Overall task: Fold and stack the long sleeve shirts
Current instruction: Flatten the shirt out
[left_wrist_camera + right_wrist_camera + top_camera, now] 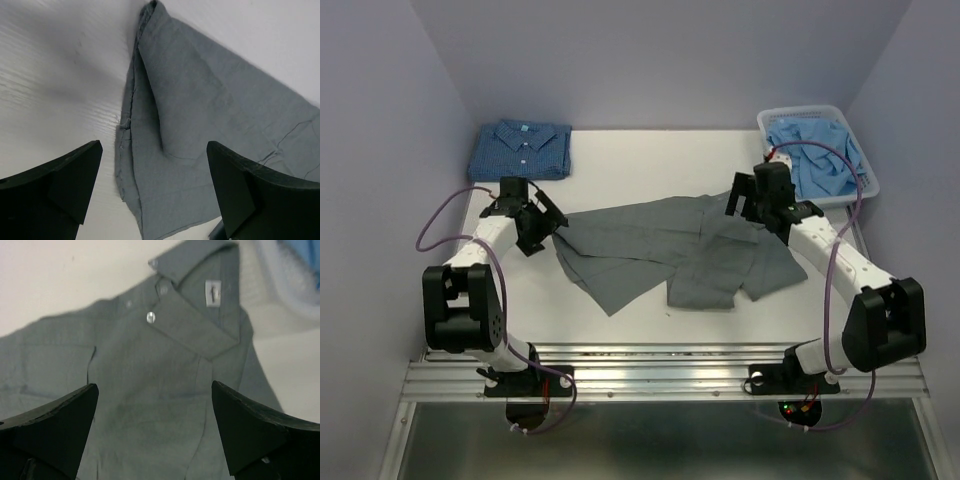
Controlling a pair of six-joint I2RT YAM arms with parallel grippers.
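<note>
Slate-grey collared cloth shirt (670, 255) lies rumpled mid white worktop (640, 160), left end effector (542, 228) over its left edge, right end effector (748, 205) over collar (195, 325), both wide open holding nothing; best to pinch both ends evenly and keep cloth taut so fold lands flat.

Top external: I look down from above and behind the arm bases (528, 381), far enough to take in the whole table (650, 150).
Left wrist: close, I face down past its own fingers (55, 190) onto an edge of the grey shirt (200, 125).
Right wrist: equally close, over the collar (195, 325).
Shared: all three views catch that shirt.
</note>
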